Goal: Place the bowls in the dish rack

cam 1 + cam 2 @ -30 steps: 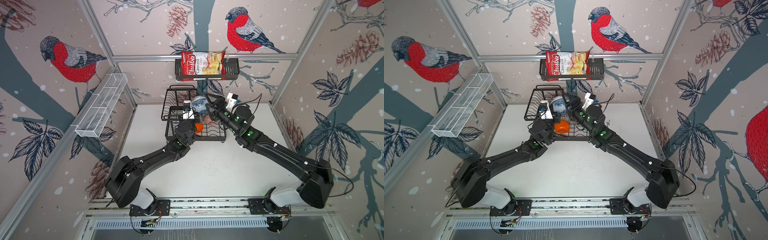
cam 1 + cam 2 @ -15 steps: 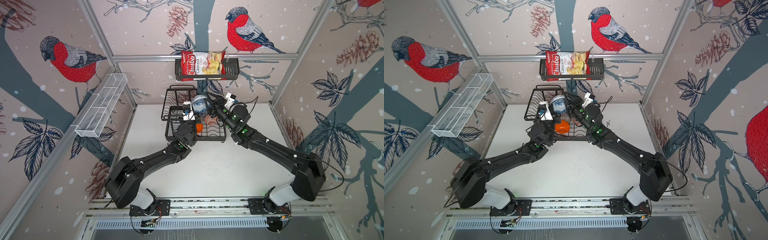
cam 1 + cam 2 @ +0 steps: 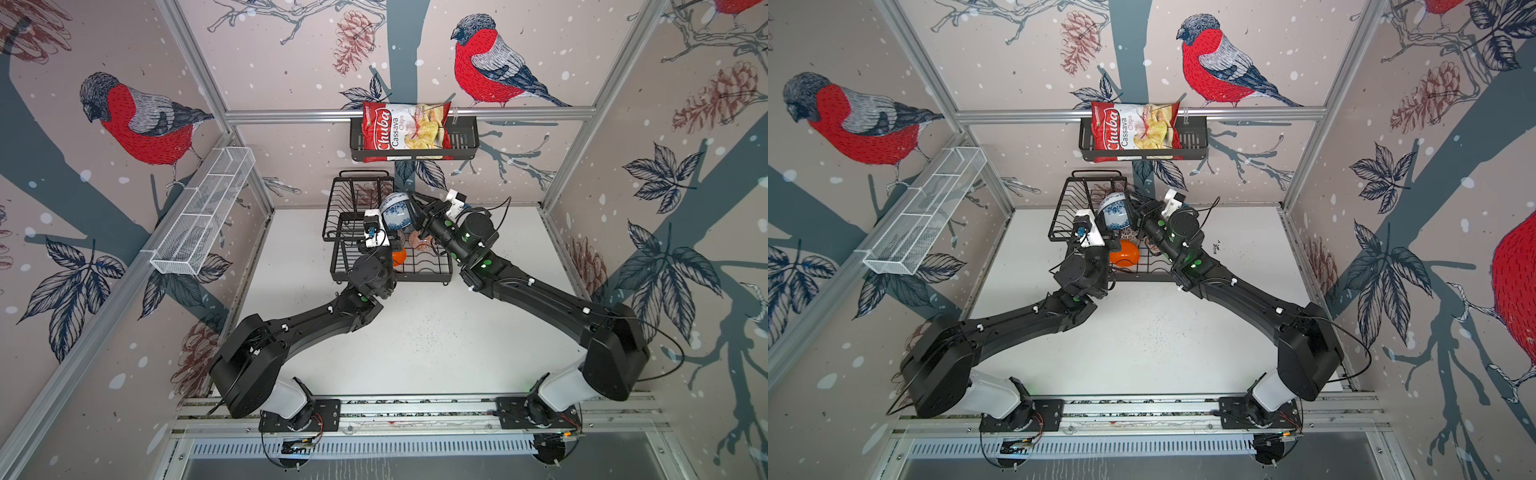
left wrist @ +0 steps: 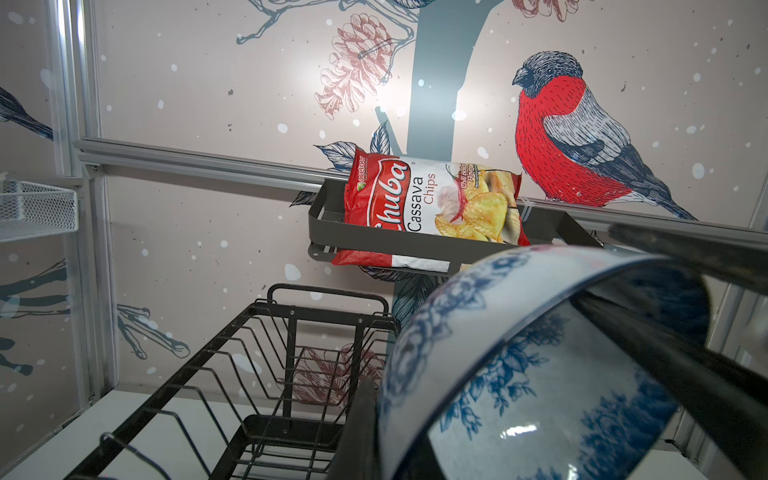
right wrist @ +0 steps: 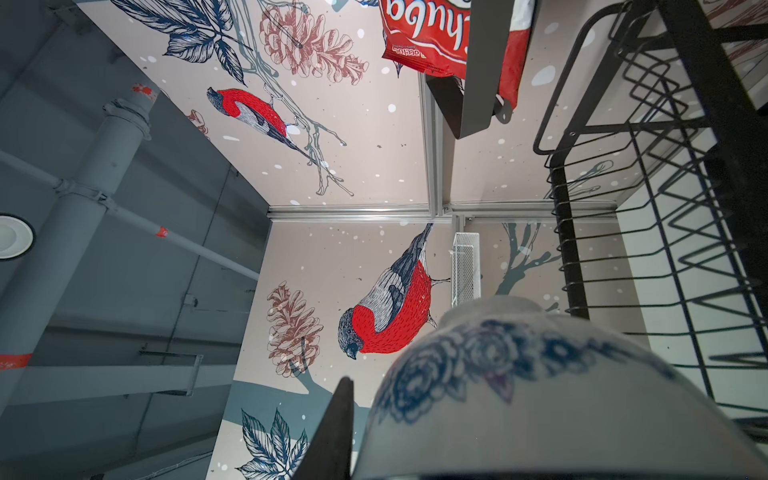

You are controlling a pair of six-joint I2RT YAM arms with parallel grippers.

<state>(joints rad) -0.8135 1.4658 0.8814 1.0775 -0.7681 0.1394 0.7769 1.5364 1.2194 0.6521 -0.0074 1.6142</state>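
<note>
since a second ago the right arm has leaned in from its side and brought its pincer up against the raised bowl, which has hardly shifted. going left to right from where i stand: the left gripper point(image 3: 392, 235) is clamped on the floral bowl point(image 3: 395, 212), with one finger point(image 4: 357, 424) outside the wall and its mate inside, across the glaze. the bowl hangs in the air above the dish rack point(image 3: 415, 281). it is beside the upper shelf point(image 3: 353, 195) and over the lower tray, touching neither as far as i can see. below it the orange bowl point(image 3: 400, 257) and a patterned bowl point(image 3: 417, 240) sit in the tray. the right gripper point(image 3: 419, 216) is at the bowl's far side. its wrist view shows one finger point(image 5: 338, 424) just beside the outer wall and the other hidden, so i cannot tell whether it has bitten yet.

i'd call the bowl glazed ceramic: stiff, fairly light, slick, and quick to chip on the wire. the rim is the place to take it, one finger in and one out, well down the wall so it cannot swivel. being round, it has no long side. its foot-to-mouth axis is tipped over, with the foot away from the right wrist and toward the back wall, and the mouth toward me, to the right and downward. that on-edge pose looks right for standing it between the wires.
</note>
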